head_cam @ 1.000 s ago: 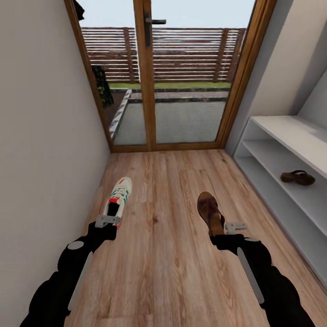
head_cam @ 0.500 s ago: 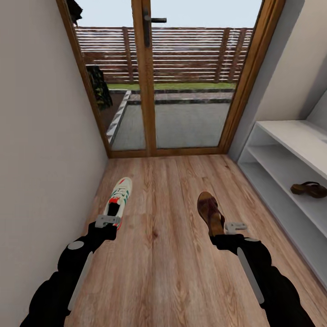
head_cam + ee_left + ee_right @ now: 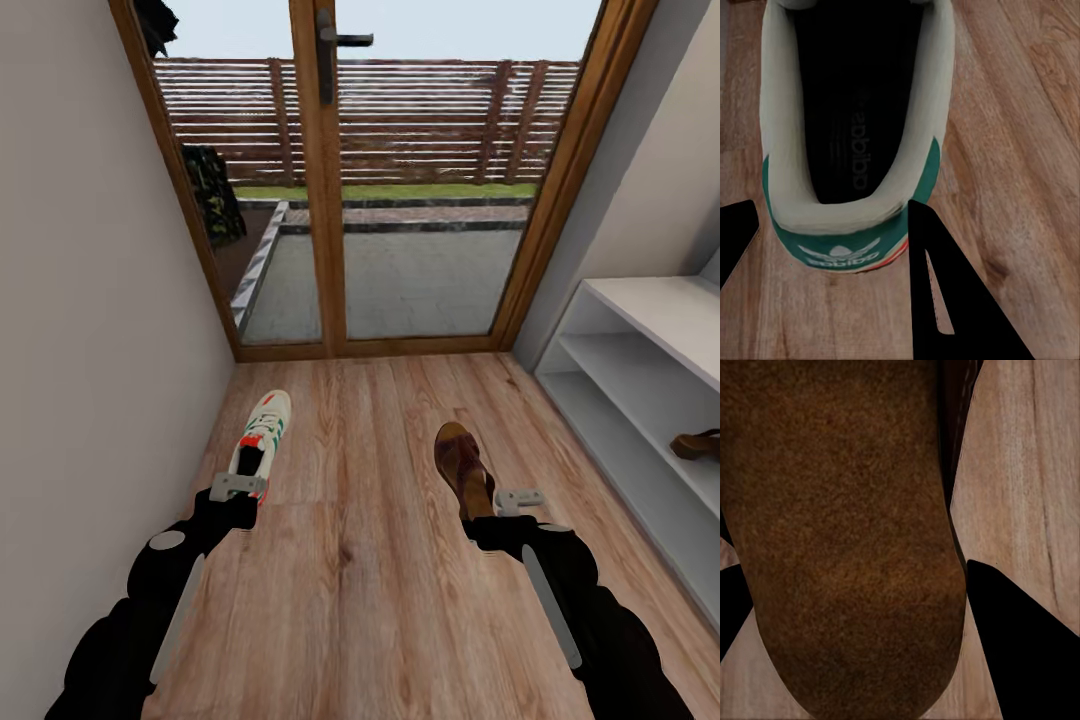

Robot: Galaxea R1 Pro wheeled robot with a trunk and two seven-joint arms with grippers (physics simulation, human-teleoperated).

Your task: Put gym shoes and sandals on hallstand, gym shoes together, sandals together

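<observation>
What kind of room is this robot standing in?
Probably a home's entry corridor: a glazed wooden door opens onto a fenced yard, a white shoe rack lines one wall, and the wood-plank floor is narrow.

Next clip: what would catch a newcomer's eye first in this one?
Most striking are the two arms stretched out, each carrying footwear: the left pincer grips a white sneaker by its heel, the right pincer a brown sandal, both over the wood floor. Ahead, a tall glass door looks onto a fenced yard. At the right edge, another sandal lies on a shelf of the white rack.
</observation>
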